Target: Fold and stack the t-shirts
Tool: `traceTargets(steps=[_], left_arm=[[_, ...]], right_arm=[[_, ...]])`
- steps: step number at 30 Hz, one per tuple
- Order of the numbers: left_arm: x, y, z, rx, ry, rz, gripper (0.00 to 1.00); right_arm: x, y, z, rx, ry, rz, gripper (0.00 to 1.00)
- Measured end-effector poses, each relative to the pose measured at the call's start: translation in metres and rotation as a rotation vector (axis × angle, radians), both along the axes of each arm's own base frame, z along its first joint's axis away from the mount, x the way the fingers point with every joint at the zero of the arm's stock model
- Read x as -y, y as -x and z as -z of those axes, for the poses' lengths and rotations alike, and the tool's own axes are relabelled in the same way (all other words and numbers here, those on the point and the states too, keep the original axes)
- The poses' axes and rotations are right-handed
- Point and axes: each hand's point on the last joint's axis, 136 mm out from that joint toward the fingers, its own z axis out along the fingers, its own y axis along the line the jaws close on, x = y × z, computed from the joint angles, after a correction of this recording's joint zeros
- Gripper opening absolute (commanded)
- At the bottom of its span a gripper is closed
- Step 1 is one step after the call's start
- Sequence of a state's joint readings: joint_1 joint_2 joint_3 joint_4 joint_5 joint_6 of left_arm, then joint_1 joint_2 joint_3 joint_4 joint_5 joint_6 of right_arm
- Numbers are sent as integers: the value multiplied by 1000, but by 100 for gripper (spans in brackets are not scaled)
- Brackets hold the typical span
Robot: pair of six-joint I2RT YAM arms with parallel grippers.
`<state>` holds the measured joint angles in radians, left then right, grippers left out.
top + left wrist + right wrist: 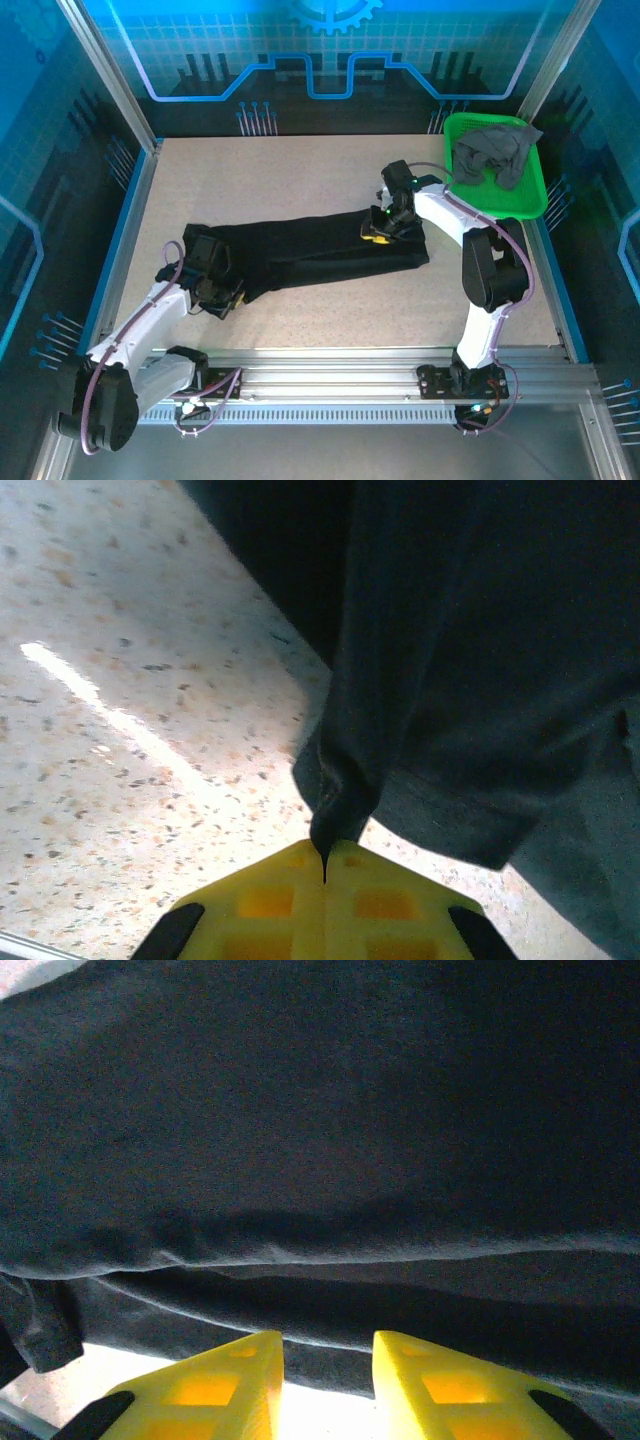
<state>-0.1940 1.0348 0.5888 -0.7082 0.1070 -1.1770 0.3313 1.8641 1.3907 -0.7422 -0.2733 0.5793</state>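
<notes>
Seeing my left gripper (323, 852) clamped on black t-shirt (480, 680) edge; right gripper (328, 1345) fingers apart over same shirt.

We see the black t-shirt (320, 250) as soft, matt, creased cloth on a speckled stone-look table (270, 180) whose smooth top gleams glossy under the light; the basket (530, 192) is green plastic mesh, the left gripper (324, 865) smooth yellow plastic.
</notes>
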Motion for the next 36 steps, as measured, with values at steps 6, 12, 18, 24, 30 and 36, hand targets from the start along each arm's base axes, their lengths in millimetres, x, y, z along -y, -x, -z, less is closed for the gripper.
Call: traceTargets(steps=[6,12,18,24,30,36], left_arm=[[-5,-9,-24,63,-53,81,59],[-56,-59,-63,186,-117,-56,45],[-103,-97,-37,138,-184,-65,34],[-120,-105,-8,78,-215,4,33],[-123,-108,1,96,-239,68,33],[-122,-106,21,63,-232,106,33]], right_arm=[[-26,-6,-40,147,-171,-46,42],[-48,-14,-99,311,-326,-67,42],[-51,-16,-106,324,-354,-65,43],[-51,-14,-105,319,-354,-66,43],[-50,-11,-100,303,-349,-64,44],[-49,-10,-100,300,-348,-63,44]])
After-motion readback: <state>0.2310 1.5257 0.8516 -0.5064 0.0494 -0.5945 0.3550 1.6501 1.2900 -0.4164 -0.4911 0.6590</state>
